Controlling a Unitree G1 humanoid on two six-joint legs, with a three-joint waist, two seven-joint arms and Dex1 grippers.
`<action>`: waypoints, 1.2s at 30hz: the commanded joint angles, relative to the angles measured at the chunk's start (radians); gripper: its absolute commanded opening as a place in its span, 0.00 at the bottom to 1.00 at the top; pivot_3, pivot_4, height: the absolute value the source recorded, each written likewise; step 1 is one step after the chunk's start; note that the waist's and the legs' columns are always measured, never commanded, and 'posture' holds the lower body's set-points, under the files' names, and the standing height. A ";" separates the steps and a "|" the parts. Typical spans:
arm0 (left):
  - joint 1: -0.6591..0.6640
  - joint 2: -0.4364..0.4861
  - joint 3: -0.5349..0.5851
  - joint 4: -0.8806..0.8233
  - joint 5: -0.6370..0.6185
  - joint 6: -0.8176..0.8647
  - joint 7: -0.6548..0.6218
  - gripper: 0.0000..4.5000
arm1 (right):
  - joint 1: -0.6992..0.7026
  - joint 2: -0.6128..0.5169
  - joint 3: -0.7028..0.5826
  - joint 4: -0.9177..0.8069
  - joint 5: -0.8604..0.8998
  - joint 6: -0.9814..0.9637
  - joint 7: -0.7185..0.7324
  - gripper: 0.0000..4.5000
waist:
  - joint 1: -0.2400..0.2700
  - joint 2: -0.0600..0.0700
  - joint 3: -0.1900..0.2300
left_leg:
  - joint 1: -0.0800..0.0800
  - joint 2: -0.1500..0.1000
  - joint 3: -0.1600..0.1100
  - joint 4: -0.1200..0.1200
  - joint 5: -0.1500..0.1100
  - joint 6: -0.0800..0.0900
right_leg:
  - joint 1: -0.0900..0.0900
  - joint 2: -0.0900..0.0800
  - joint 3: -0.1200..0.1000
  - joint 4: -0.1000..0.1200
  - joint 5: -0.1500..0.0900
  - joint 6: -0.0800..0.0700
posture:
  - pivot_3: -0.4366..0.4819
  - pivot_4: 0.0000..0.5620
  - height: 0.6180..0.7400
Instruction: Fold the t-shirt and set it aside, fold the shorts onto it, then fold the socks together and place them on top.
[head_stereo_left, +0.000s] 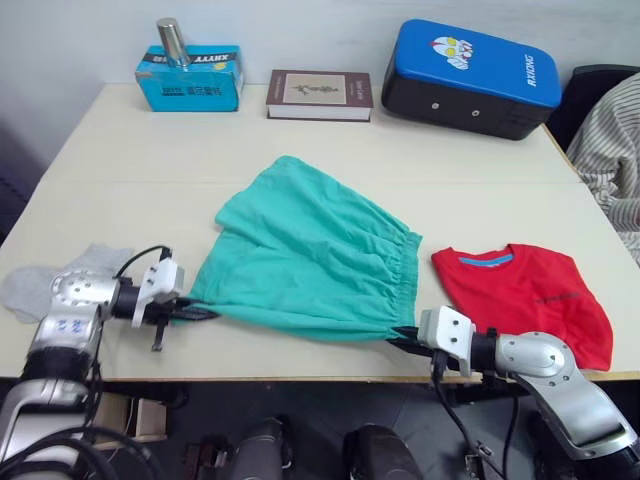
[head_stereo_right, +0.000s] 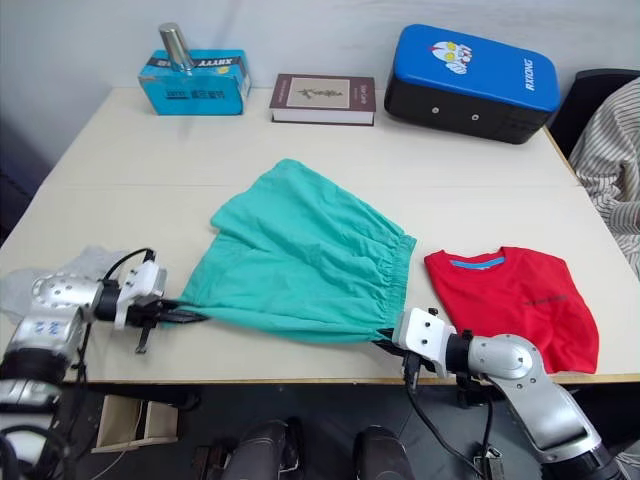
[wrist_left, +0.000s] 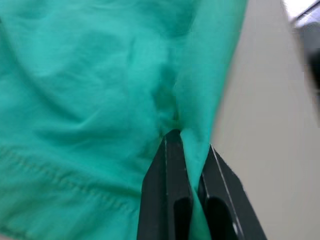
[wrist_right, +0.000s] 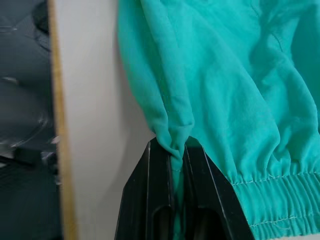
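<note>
Socks (head_stereo_left: 45, 283) lie at the table's (head_stereo_left: 120, 160) left edge. Left gripper (head_stereo_left: 196, 314) and right gripper (head_stereo_left: 403, 338) each pinch a near corner of the shorts (head_stereo_left: 305, 255), spread mid-table; folded t-shirt (head_stereo_left: 530, 295) beside, right. Risk: thin pinches could slip under tension, dropping a corner and skewing the fold.

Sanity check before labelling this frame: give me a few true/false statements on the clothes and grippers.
1. Both grippers are shut on the shorts. True: left gripper and right gripper each pinch green cloth.
2. The t-shirt lies unfolded under the shorts. False: it lies folded, to the robot's right of them.
3. The socks sit on top of the t-shirt. False: they lie near the table's left edge.
4. A book lies at the far side of the table. True.
</note>
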 joint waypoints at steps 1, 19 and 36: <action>0.207 0.088 0.061 -0.286 -0.093 0.155 -0.018 0.01 | 0.023 -0.019 -0.051 0.004 0.048 -0.052 0.048 0.00 | -0.003 0.000 0.001 | 0.000 0.000 0.000 0.000 0.000 0.000 | 0.000 0.000 0.000 0.000 0.000 0.000 | 0.48 0.27 1.00; -0.067 0.254 0.183 -0.340 -0.295 0.547 0.068 0.01 | 0.151 -0.091 -0.359 -0.143 0.393 0.199 0.018 0.00 | 0.047 0.001 0.007 | -0.002 -0.001 0.000 -0.006 -0.001 0.000 | 0.000 0.000 0.002 -0.009 -0.004 -0.006 | 0.48 0.27 1.00; -1.048 -0.253 -0.161 0.876 0.315 -0.220 0.526 0.01 | -0.258 0.026 -0.201 0.086 0.279 0.507 -0.393 0.00 | 0.044 -0.010 0.012 | -0.021 -0.002 0.002 0.005 0.004 0.000 | -0.021 0.001 0.000 0.006 0.000 0.002 | 0.48 0.27 1.00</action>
